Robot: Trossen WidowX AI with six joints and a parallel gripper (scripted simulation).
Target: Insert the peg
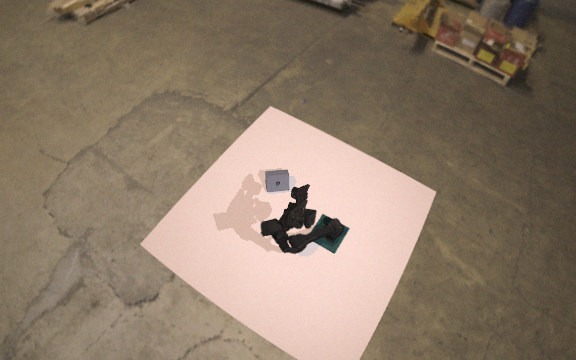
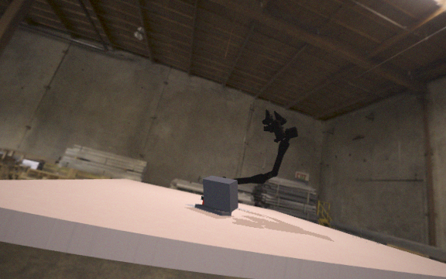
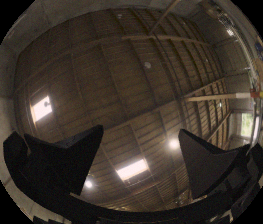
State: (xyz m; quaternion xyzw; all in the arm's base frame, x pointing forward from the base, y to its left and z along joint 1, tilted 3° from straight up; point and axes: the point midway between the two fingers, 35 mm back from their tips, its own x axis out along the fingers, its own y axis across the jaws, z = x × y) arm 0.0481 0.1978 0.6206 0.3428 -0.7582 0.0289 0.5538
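Observation:
The grey sloped panel [image 1: 271,187] [image 2: 220,194] stands on the pale pink table, with a small dark hole [image 1: 277,183] in its face in the top view. The exterior view shows its back and side. My gripper [image 1: 301,189] [image 2: 272,113] [image 3: 141,131] is open and empty, high above the table and pointing upward. Its two black fingers stand wide apart in the wrist view, with only the ceiling between them. I cannot make out a peg for certain in any view. A tiny red patch [image 2: 203,201] shows at the panel's left edge in the exterior view; I cannot tell what it is.
The pink table [image 1: 368,200] [image 2: 130,198] carries the panel and the arm. The arm's base stands on a teal plate [image 1: 337,247]. The arm is folded above the table, and its shadow falls on the table beside the panel. Pallets and boxes stand far off.

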